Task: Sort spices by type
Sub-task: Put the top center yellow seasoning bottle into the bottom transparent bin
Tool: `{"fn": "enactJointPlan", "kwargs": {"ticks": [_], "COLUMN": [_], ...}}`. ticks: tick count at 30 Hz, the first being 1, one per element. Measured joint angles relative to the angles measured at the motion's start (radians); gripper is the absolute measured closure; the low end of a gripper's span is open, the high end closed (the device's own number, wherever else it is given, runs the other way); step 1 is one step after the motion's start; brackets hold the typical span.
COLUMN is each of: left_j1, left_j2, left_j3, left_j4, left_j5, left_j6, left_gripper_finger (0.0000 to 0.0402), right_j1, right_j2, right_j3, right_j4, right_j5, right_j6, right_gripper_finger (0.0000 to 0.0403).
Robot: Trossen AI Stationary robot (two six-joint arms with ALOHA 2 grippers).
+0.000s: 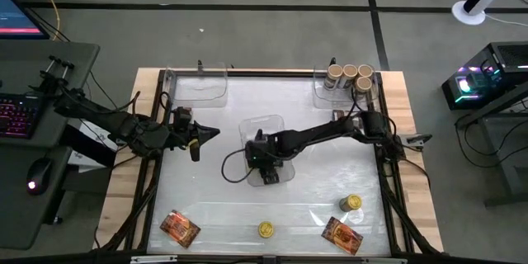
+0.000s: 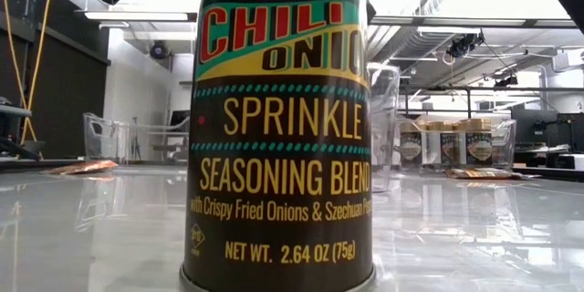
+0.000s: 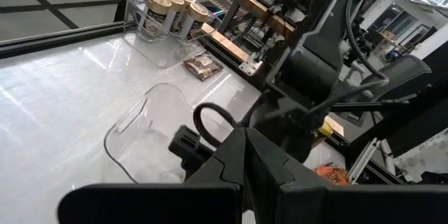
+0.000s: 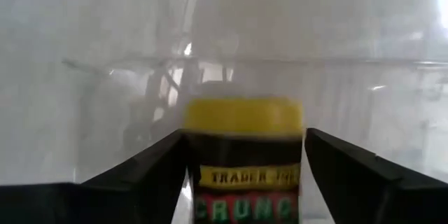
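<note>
My right gripper (image 1: 266, 165) reaches down at the table's middle, by the near side of a clear tray (image 1: 262, 128), and is closing on a yellow-lidded spice jar (image 4: 243, 161). The tray's wall (image 4: 231, 63) stands just beyond the jar's lid. My left gripper (image 1: 198, 136) hangs shut and empty above the table's left side. Two more yellow-lidded jars (image 1: 266, 229) (image 1: 353, 204) and two orange-red packets (image 1: 179, 227) (image 1: 341, 235) lie near the front edge. Four beige-lidded jars (image 1: 351, 76) stand in the far right tray. My right gripper has the jar's dark labelled body (image 4: 192, 175), just below the yellow lid, between its two fingers, one on each side. The fingers come steeply from above and lie across the jar. The lid end points away from the wrist, toward the tray wall. Whether the jar rests on anything is hidden.
A clear tray (image 1: 198, 87) stands at the far left corner. The near yellow-lidded jar (image 2: 278, 128) fills the middle of the low view and hides what is behind it. Cables loop beside the right arm (image 1: 235, 169). Wooden rails (image 1: 412, 173) edge the table.
</note>
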Motion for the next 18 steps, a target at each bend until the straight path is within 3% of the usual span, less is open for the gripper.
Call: {"fn": "enactJointPlan", "kwargs": {"ticks": [9,18], "left_j1": [0.0,-0.001], "left_j2": [0.0,0.0], "left_j3": [0.0,0.0], "left_j4": [0.0,-0.032], "left_j5": [0.0,0.037], "left_j6": [0.001,0.002], "left_gripper_finger": [0.0401,0.0401], "right_j1": [0.024,0.014], "right_j2": [-0.001,-0.1], "right_j3": [0.014,0.079], "right_j4": [-0.022,-0.077], "right_j5": [0.017,0.065], "right_j6": [0.008,0.075], "right_gripper_finger": [0.0203,0.0204]}}
